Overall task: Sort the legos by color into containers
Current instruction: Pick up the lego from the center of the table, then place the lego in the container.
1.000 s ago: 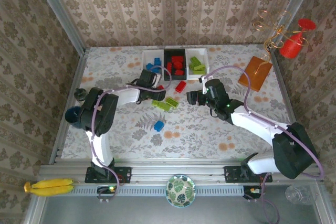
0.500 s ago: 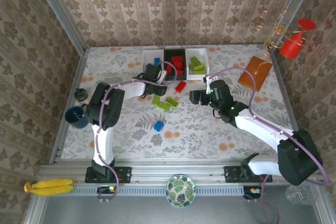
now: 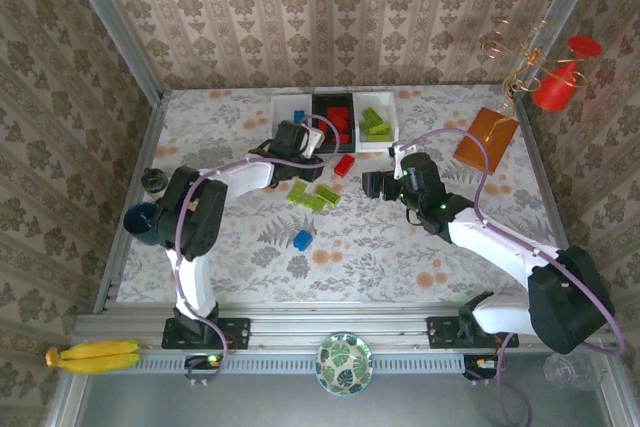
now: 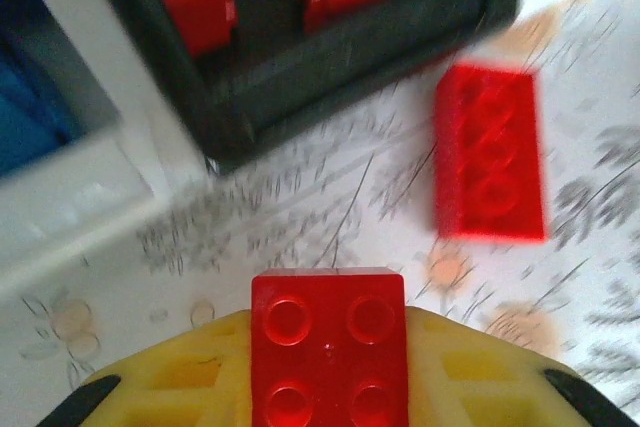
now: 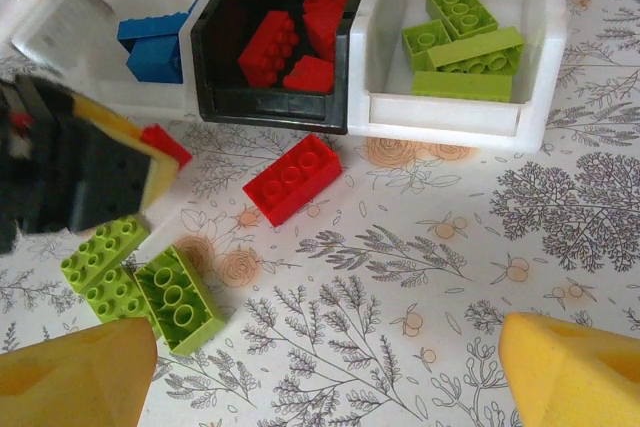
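Legos are getting sorted into three trays sitting in a row at the far side of the worktop [image 3: 250, 257]. The left white tray [image 5: 150, 95] is taking blue, the black tray [image 5: 275, 107] in the middle is taking red, and the right white tray [image 5: 450, 112] is taking green.

The left pincer [image 4: 328, 352] is pinching a small red brick [image 4: 328, 322] between its yellow fingers, right on the near side of the black tray. I'm guessing it's lining up to drop the brick in with the other reds. Can't tell if the brick is clear of the worktop.

The right pincer [image 5: 325, 347] is hanging spread wide with nothing in it, to the right of the loose pieces. It's probably going for the long red brick [image 5: 293, 179] lying just in front of the black tray.

Counting: loose on the worktop I'm seeing that one long red, three green bricks [image 5: 180, 297] bunched together to the left of it, and one blue brick [image 3: 303, 239] sitting alone nearer the arms. Inside the trays I'm making out roughly two blue, four red and four green, but they're overlapping, so don't quote me.
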You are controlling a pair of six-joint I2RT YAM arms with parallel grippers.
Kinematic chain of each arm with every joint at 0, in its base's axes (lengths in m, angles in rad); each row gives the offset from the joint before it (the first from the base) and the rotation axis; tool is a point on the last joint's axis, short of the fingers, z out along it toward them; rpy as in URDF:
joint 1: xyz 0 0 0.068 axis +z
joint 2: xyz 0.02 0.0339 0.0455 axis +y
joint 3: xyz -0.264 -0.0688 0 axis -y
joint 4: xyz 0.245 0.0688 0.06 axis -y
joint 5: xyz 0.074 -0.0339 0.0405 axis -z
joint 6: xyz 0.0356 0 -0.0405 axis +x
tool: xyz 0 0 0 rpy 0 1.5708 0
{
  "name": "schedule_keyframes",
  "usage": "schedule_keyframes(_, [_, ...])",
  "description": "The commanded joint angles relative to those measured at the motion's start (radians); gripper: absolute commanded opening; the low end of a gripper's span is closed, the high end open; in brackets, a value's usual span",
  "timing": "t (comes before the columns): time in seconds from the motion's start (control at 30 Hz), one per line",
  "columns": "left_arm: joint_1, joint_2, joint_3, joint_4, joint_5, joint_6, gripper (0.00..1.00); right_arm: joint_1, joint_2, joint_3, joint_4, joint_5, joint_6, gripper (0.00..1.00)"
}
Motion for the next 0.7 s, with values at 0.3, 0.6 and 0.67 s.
schedule_keyframes(0.3, [0.018,0.222,0.441,-0.031,0.014,-0.011,0.31,-0.002,-0.029,-0.048,0.084,-0.040,0.013,0.90])
schedule_keyframes(0.6, [0.023,0.351,0.690,-0.176,-0.018,-0.007,0.51,0.000,-0.040,-0.053,0.078,-0.030,0.015,0.90])
schedule_keyframes(0.67, [0.023,0.325,0.676,-0.169,-0.022,-0.010,0.57,0.003,-0.029,-0.050,0.080,-0.030,0.024,0.90])
